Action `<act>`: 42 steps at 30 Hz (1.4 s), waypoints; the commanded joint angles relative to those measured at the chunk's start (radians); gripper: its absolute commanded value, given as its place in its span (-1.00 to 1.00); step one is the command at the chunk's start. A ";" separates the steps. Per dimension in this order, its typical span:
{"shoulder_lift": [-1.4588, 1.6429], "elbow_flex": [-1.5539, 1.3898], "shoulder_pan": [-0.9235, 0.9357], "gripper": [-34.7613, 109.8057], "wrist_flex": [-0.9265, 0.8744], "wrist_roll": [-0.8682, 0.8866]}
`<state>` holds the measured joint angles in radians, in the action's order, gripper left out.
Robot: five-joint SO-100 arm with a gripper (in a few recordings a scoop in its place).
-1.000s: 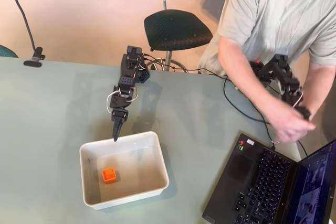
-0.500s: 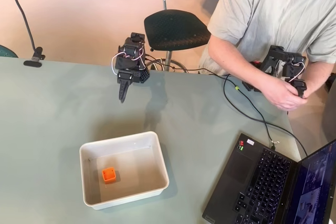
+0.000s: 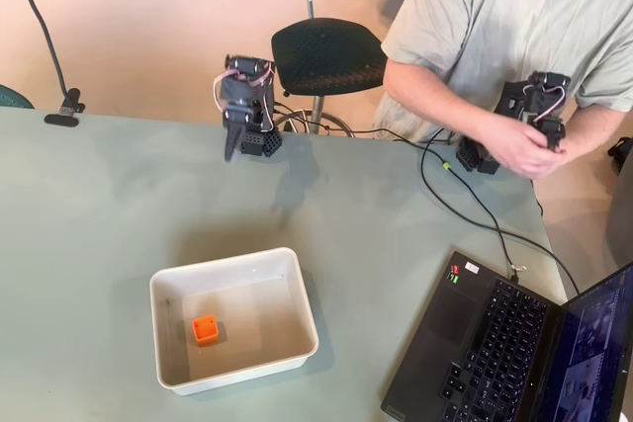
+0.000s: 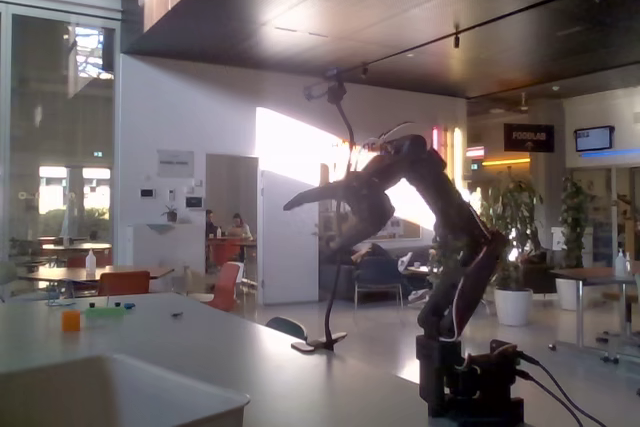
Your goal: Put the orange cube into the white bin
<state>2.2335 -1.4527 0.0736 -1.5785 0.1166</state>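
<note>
Orange cube (image 3: 205, 329) sits inside the white bin (image 3: 297, 274) near the table's front edge, so the open, empty gripper (image 3: 230, 145) at the far edge should just park clear

From the fixed view I see my hand (image 4: 292, 204) only as a dark backlit silhouette, so I can't tell how its jaws stand. Below and left of it, the white bin (image 4: 120, 392) is cut off by the bottom edge, its inside hidden behind the near wall.
</note>
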 commanded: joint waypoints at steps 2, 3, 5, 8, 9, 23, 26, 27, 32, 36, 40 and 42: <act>0.092 -0.109 0.040 0.23 -0.012 0.003; 0.112 -0.161 0.041 0.23 -0.006 0.002; 0.156 -0.258 0.041 0.23 0.000 0.000; 0.242 -0.397 0.029 0.23 0.048 0.000; 0.275 -0.446 0.028 0.23 0.075 0.000; 0.591 -1.097 0.026 0.23 0.483 0.002; 0.591 -1.146 0.026 0.23 0.494 0.002; 0.591 -1.154 0.026 0.23 0.494 0.002; 0.591 -1.186 0.026 0.19 0.495 0.000; 0.595 -1.186 0.026 0.01 0.497 0.000; 0.612 -1.187 0.026 -0.19 0.495 0.000; 0.612 -1.189 0.026 -0.28 0.495 0.000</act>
<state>2.8379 -2.6415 0.0966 -1.0907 0.1166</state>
